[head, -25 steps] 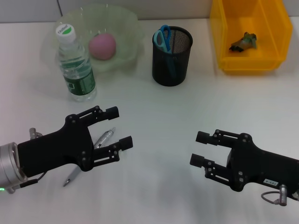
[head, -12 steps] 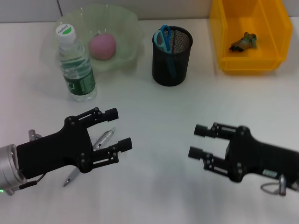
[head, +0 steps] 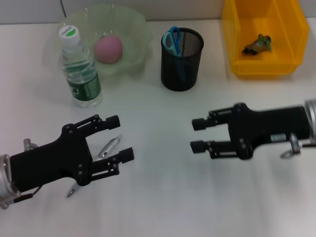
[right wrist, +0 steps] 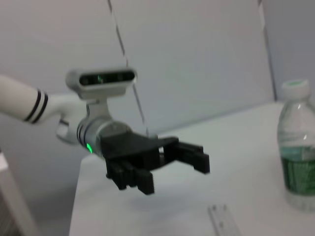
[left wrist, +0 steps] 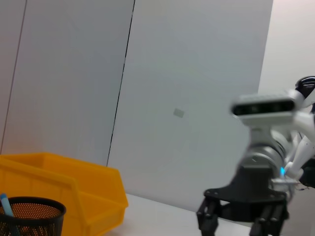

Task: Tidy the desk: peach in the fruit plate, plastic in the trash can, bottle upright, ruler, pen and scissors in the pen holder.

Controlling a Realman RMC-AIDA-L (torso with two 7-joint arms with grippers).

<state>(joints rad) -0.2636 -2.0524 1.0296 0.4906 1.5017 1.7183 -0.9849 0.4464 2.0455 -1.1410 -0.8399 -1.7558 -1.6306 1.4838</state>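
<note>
A: Head view showed your left hand (head: 114, 139), fingers spread and empty, over the pen (head: 105, 149) lying on the counter (head: 163, 197).

B: Right hand (head: 196, 134) was open too. Close crooked and the pen could roll away.

The head camera looks steeply down on the desk (head: 163, 197) from close above. The left wrist camera sits low, facing across toward the yellow bin (left wrist: 74, 191); the right wrist camera faces back toward the bottle (right wrist: 298, 147). Both show the head view's objects.
</note>
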